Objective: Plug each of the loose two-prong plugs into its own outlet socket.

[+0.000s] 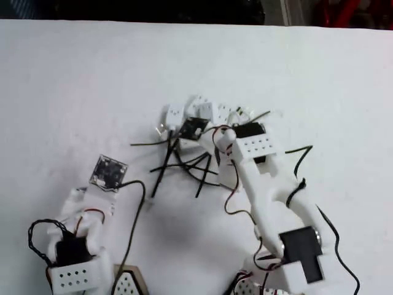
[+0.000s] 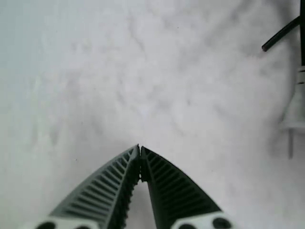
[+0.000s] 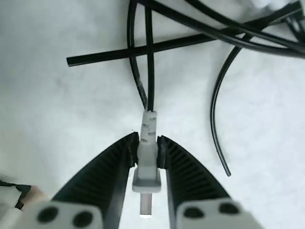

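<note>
We are clamping the plug point(image 3: 147, 160) in our right gripper point(image 3: 147, 142) and should be squaring it to the sockets point(image 1: 195, 112) at twelve o'clock; left gripper point(image 2: 139, 152) closed, empty.

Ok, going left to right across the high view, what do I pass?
First the left arm → black cords in a tangle → right arm, its hand shut on a plug.

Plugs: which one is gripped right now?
The white plug clamped in the right gripper, its black cord running out ahead. A second plug lies loose on the table.
</note>
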Tool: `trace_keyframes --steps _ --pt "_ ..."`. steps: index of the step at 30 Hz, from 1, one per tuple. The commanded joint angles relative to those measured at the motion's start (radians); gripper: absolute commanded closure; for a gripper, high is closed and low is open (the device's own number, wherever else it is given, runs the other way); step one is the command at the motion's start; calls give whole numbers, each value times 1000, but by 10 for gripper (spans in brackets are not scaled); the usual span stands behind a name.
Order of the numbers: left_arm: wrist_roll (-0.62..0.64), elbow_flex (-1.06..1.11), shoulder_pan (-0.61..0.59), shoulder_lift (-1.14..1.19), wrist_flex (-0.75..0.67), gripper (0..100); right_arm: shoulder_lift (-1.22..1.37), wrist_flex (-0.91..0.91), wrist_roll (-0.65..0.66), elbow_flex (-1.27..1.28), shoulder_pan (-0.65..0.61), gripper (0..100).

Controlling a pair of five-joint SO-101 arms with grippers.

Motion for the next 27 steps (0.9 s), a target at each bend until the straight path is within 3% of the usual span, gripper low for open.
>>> trace_keyframes --steps 1,12,27 --pt "-12 -8 -8 -8 -3 974 -64 5 -66 -6 50 981" --pt "-12 -8 -8 -8 -2 976 -159 -76 -198 109 142 981" --pt "-12 -6 -8 -8 -3 976 -734 168 -193 60 151 982"
